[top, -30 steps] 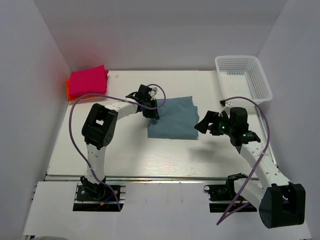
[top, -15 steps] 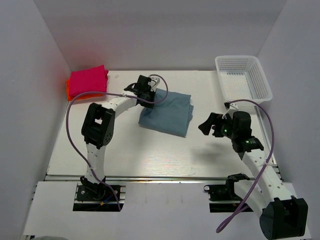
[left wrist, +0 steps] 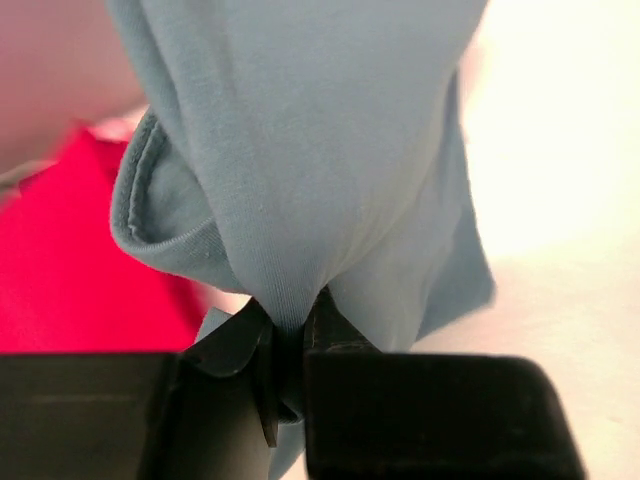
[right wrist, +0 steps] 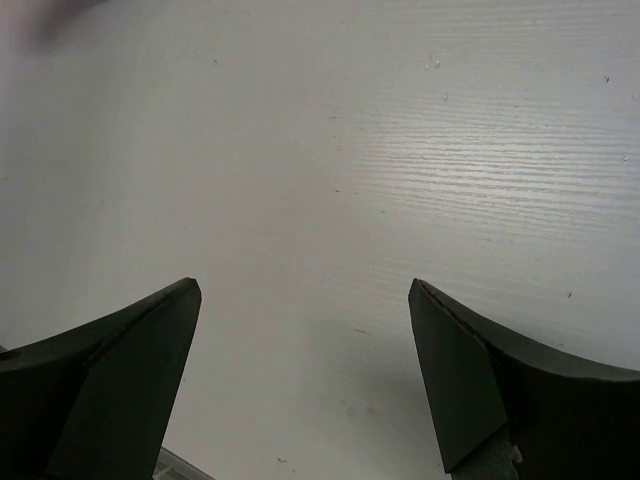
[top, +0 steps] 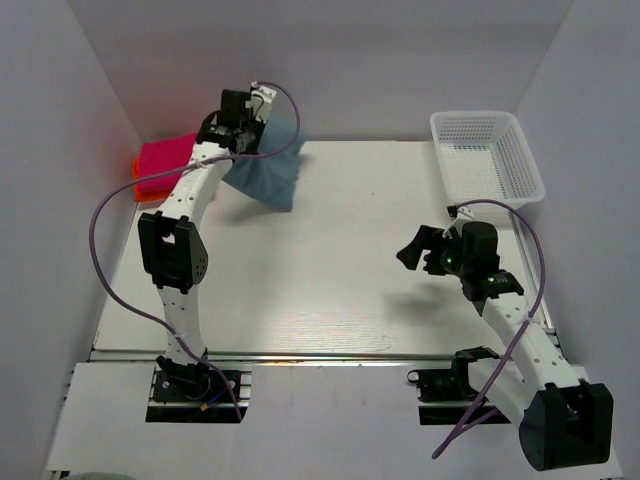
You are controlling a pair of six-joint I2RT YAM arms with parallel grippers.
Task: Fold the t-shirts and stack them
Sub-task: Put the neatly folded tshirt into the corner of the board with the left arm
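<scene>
My left gripper (top: 262, 130) is shut on the folded teal-blue t-shirt (top: 268, 172) and holds it in the air at the back left; the shirt hangs down from the jaws. In the left wrist view the blue cloth (left wrist: 300, 150) is pinched between the fingers (left wrist: 232, 340). The folded magenta-pink t-shirt (top: 165, 163) lies at the back left corner on the orange-red t-shirt (top: 136, 176), of which only an edge shows; the pink also shows in the left wrist view (left wrist: 70, 260). My right gripper (top: 412, 250) is open and empty above bare table on the right (right wrist: 300, 290).
A white mesh basket (top: 487, 157) stands at the back right corner. White walls close in the table (top: 330, 270) on the left, back and right. The arm bases sit at the near edge.
My left gripper has lifted the blue shirt off the table's middle and carried it up and to the back left, toward the pink stack. The right arm has drawn back slightly and stays open.
</scene>
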